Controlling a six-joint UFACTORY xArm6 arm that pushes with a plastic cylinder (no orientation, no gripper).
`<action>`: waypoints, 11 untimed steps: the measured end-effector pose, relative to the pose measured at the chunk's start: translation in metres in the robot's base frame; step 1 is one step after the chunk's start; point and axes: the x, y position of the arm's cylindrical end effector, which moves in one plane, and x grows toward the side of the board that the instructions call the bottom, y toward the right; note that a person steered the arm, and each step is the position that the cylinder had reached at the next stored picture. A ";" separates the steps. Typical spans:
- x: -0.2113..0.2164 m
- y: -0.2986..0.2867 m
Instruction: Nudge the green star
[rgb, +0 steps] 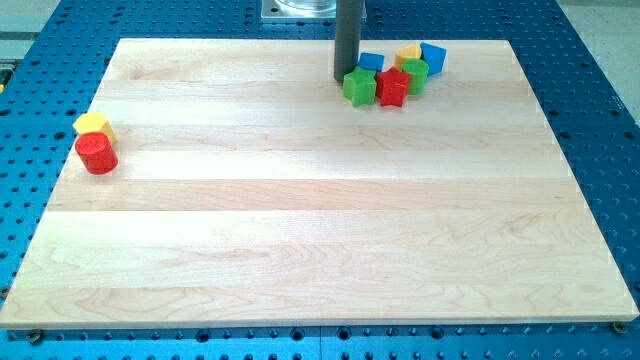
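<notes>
My tip (346, 80), a plain dark rod end effector with nothing to open or close, seemingly touches the chunky green star-shaped block (359, 87) on the pale wooden table (320, 230), upper right of centre.

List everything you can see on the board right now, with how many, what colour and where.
green star: 1, green, top of the view, leftmost of the cluster
red block: 1, red, just right of the green star
green block: 1, green, right of the red block
yellow block: 1, yellow, back of cluster
blue blocks: 2, blue, back of cluster
yellow block: 1, yellow, view's left edge
red cylinder: 1, red, below that yellow block
wooden board: 1, light wood, on a blue table
my tip: 1, dark rod, just left of the green star
</notes>
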 end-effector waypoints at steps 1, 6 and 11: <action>0.000 0.010; 0.041 -0.041; 0.160 -0.059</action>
